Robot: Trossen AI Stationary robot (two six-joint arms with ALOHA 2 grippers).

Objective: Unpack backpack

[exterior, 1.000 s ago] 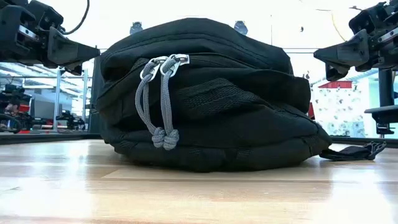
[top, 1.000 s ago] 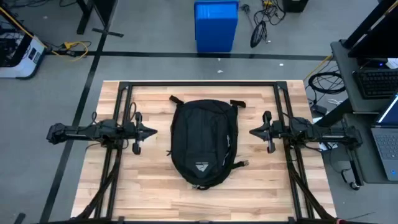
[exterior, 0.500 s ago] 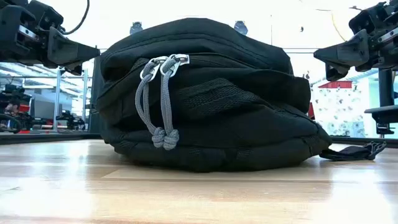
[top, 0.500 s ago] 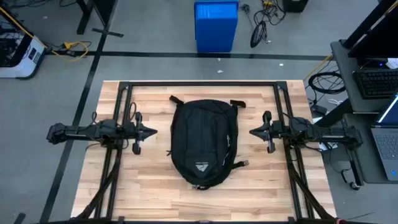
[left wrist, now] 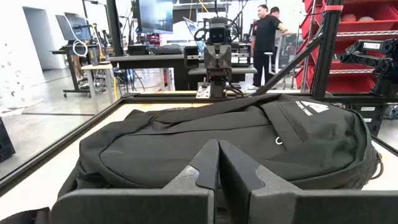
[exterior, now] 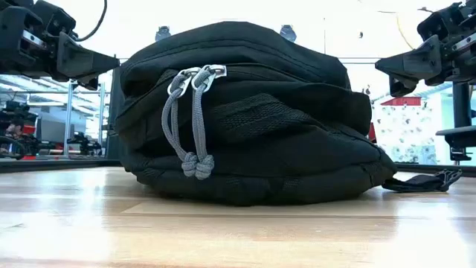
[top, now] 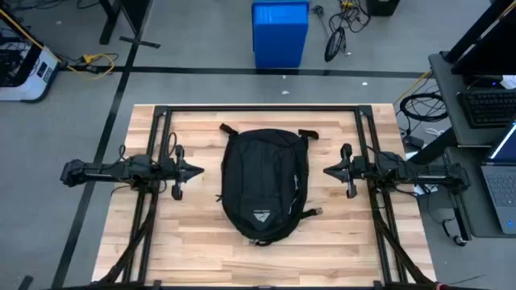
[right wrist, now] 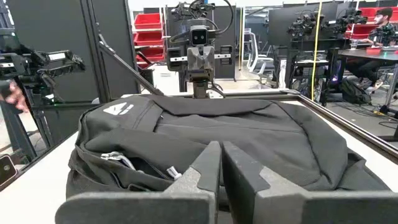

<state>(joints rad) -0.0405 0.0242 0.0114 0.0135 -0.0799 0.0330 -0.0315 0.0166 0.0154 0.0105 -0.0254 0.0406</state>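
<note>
Two grippers, both with fingers pressed together on nothing: your left gripper (top: 196,170) hangs just off one long side of the backpack (top: 262,184), your right gripper (top: 329,170) off the opposite side, neither touching it. Backpack lies flat mid-table (top: 201,258), logo patch (top: 260,217) up. Grey zipper pulls (exterior: 192,119) sit together, so it looks zipped. Nothing unpacked yet; by my read, the whole job remains, starting with the zipper.

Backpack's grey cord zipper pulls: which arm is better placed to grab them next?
Probably the left. In the low view the grey cord zipper pulls hang left of centre on the large black fabric backpack, nearer the left claw. The right claw sits across the backpack.
</note>
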